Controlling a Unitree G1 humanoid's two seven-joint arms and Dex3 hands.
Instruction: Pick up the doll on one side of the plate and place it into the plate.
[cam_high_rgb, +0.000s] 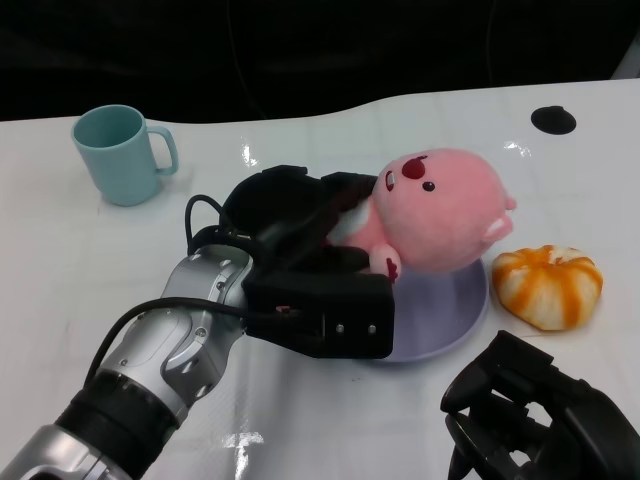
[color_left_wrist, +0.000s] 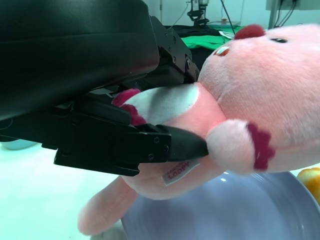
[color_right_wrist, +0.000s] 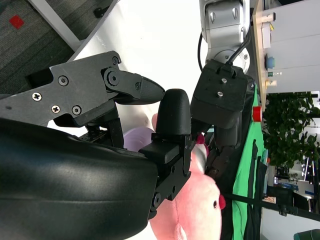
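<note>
Under left wrist view only, doll (color_left_wrist: 250, 100) tag and fingers (color_left_wrist: 175, 145) clamping its belly above plate (color_left_wrist: 240, 210); right hand (cam_high_rgb: 545, 415) empty, fingers closed.

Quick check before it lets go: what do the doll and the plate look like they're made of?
The doll, held by the left hand, looks like soft plush fabric: fuzzy pink nap, a white felt-like belly patch and a sewn-in label. The plate looks rigid and smooth, pale lavender with a soft sheen, probably plastic or glazed ceramic; the pictures don't settle which.
</note>
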